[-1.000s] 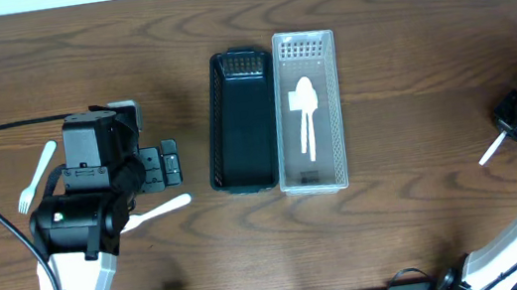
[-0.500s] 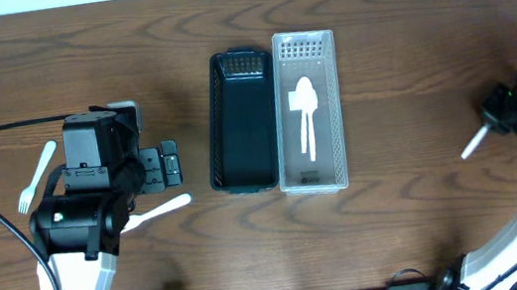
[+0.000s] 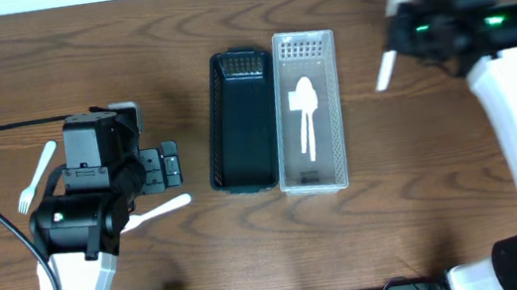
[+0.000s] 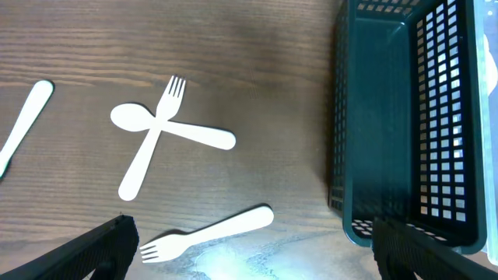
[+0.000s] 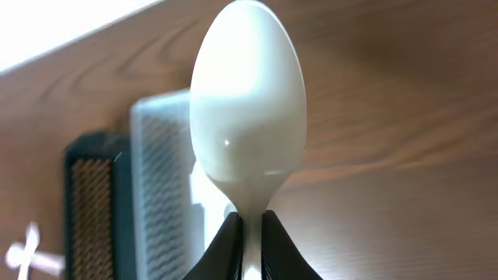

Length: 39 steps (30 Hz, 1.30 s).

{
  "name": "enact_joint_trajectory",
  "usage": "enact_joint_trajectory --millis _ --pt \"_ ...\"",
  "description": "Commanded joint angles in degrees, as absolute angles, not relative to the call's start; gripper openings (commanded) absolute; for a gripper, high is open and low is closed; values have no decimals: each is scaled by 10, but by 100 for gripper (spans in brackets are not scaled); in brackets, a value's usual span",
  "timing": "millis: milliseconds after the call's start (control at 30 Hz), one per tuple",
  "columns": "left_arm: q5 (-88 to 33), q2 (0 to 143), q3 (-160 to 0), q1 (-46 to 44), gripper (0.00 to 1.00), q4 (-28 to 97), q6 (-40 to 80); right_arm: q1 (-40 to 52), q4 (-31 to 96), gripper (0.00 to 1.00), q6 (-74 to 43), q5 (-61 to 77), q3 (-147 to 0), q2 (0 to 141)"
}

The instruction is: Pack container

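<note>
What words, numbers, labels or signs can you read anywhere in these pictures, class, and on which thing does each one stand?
None: no word, number, label or sign can be read in any view.
The dark basket, the clear basket, the white spoon held in the right gripper and the loose forks on the table are all plain.
The green lights on the right arm are lamps, not characters.
</note>
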State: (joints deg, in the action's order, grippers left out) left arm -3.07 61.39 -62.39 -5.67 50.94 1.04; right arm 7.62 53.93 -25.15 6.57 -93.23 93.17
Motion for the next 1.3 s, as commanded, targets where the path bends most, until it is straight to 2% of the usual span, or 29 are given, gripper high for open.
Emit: enact_joint_trajectory --millis 0,200,500,600,667,833,967,1100,1267 --pt "-32 611 -634 -54 98 516 2 150 531 10 -287 22 -929 968" --pt "-32 611 -634 -54 98 524 2 236 525 12 -296 2 -929 1063" --pt "-32 611 -634 -54 98 524 2 260 527 13 -300 9 -929 1183" --pt "-32 611 -634 -54 98 524 2 260 525 25 -294 9 -929 1187" --pt "-32 611 -634 -54 98 524 2 260 524 30 -291 9 -929 1187" --pt "-30 611 -634 -54 98 523 2 259 521 31 -283 9 -934 1185" --pt "-14 603 -640 -54 98 523 2 250 551 33 -248 11 -1000 1183" --pt "-6 595 -674 -54 98 549 8 221 627 35 -220 11 -1127 1175" --pt "109 628 -754 -49 98 656 98 142 715 59 -209 11 -1284 1161"
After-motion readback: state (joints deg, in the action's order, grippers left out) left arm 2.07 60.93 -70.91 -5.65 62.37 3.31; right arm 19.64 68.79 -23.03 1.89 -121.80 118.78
